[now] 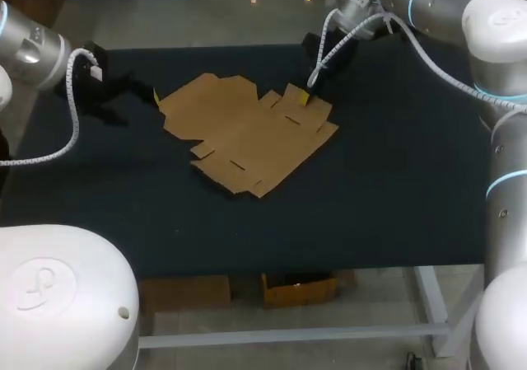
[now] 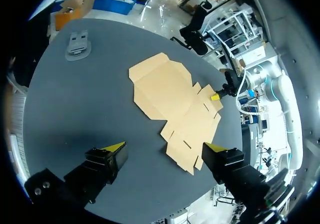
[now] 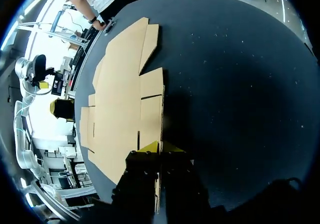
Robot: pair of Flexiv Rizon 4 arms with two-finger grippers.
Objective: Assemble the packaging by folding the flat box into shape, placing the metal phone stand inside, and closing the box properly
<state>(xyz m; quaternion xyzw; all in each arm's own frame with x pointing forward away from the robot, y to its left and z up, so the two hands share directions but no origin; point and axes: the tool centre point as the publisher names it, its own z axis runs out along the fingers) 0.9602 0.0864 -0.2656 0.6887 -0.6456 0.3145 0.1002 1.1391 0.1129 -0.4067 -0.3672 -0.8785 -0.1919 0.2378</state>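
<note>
A flat brown cardboard box blank (image 1: 247, 135) lies on the dark table (image 1: 395, 180). The right gripper (image 3: 161, 147) is clenched on the cardboard's far flap. The left gripper (image 2: 165, 146) hovers beside the cardboard, fingers spread wide.

The surface (image 1: 395, 189) is a flat rectangular top with a dark, matte, near-black covering that reaches its visible edges. In the right wrist view the covering shows fine light specks (image 3: 225, 64) scattered across it and a cast shadow close to the camera. In the head view a light grey metal frame (image 1: 288, 334) carries the surface: one horizontal crossbar runs below the front edge, and an angled leg (image 1: 430, 296) joins it at the right.
</note>
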